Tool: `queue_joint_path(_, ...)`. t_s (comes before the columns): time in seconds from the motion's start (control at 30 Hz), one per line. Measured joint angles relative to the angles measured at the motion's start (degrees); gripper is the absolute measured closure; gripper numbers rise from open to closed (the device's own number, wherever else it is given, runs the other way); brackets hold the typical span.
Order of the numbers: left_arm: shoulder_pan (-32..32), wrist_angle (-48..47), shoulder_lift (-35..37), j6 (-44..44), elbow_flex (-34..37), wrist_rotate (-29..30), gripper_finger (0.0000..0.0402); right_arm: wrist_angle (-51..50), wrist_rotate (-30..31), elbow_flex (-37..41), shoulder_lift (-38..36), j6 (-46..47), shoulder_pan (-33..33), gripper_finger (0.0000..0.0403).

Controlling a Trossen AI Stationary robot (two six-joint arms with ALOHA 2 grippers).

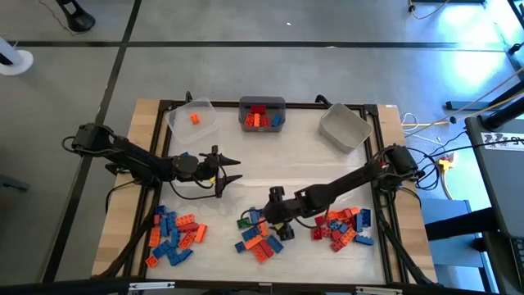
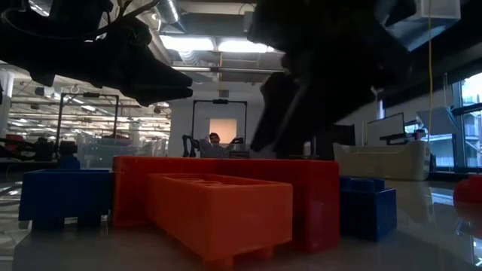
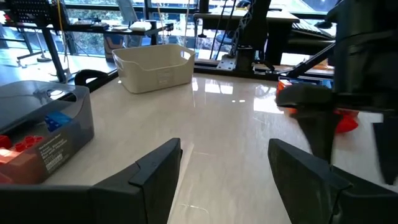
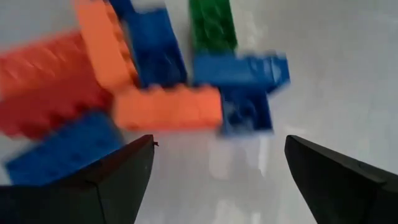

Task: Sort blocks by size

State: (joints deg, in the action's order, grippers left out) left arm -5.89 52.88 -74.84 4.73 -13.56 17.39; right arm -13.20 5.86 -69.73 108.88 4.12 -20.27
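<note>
The blocks lie in three piles near the table's near edge: a left pile (image 1: 176,233), a middle pile (image 1: 262,239) and a right pile (image 1: 344,225), in red, orange, blue and some green. My right gripper (image 1: 274,211) is open at the far edge of the middle pile. In the right wrist view, my right gripper (image 4: 214,168) has its fingers apart, with an orange block (image 4: 168,107), blue blocks and a green block (image 4: 212,25) just beyond them. My left gripper (image 1: 232,170) is open and empty over bare table, left of centre; it also shows in the left wrist view (image 3: 224,168).
Three bins stand along the far edge: a clear bin (image 1: 182,123) with one orange block, a grey bin (image 1: 262,103) with red, orange and blue blocks, and a white bin (image 1: 344,129). The low view shows red (image 2: 312,199), orange and blue blocks close up. Bare table lies mid-table.
</note>
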Motion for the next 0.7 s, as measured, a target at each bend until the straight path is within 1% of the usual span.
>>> queue_joint_path(0.1, 0.0, 0.0, 0.0, 0.0, 0.0, 0.0, 0.0173, 3.5, -2.2, 0.0, 0.0, 0.1, 0.0, 0.0045)
queue_joint_path(0.2, 0.0, 0.0, 0.0, 0.0, 0.0, 0.0, 0.0173, 6.3, -3.1, 0.0, 0.9, 0.1, 0.0, 0.0045)
queue_joint_path(0.43, 0.0, 0.0, 0.0, 0.0, 0.0, 0.0, 0.0173, 11.7, -7.6, 0.0, 5.1, 0.4, 0.0, 0.0045)
queue_joint_path(0.6, 0.0, 0.0, 0.0, 0.1, 0.0, 0.0, 0.0173, 11.3, -7.9, 0.0, 6.6, 0.5, 0.0, 0.0045)
queue_joint_path(0.7, 0.0, 0.0, 0.0, 0.5, 0.0, 0.0, 0.0173, 10.0, -6.6, 0.0, 6.9, 0.3, 0.0, 0.0045)
